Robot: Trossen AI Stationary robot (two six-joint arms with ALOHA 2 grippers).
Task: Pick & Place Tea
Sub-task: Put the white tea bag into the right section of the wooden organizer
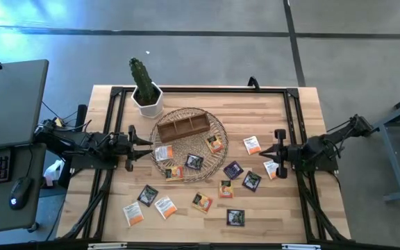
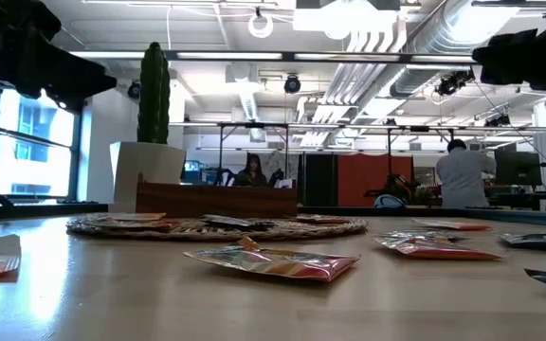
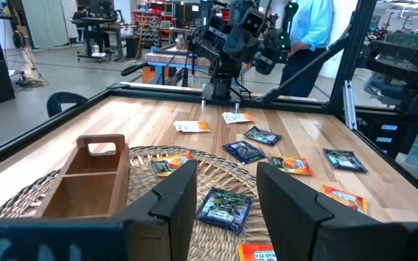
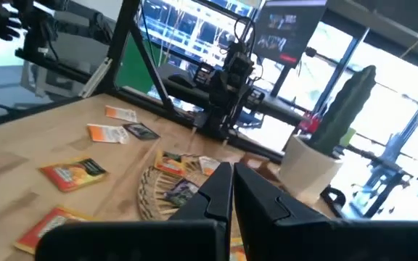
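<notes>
Tea sachets: I see small flat square paper packets scattered over the wooden surface; some orange-and-white, some dark purple-black, some yellow-orange.
Sachets on the mat: several lie on the round wicker mat at frame centre in the high view, among them an orange-and-white one at its left edge and a dark one near its lower edge.
Sachets off the mat: a loose spread runs across the lower half of the high view, from an orange-and-white one at lower left to a dark one at lower centre and a dark pair right of the mat.
Close look: in my left wrist view a dark sachet with blue print lies flat on the weave, between the fingers in the frame.
Left tool: my left tool sits at the mat's left edge, jaws part open, holding nothing that I can see.
Right tool: my right tool is at centre right of the high view, jaws pressed together and empty, just beside an orange-and-white sachet.
Box: a brown wooden compartment box rests on the upper part of the mat; its compartments look empty from the left wrist view.
Cactus: a potted cactus stands in the upper left of the surface.
</notes>
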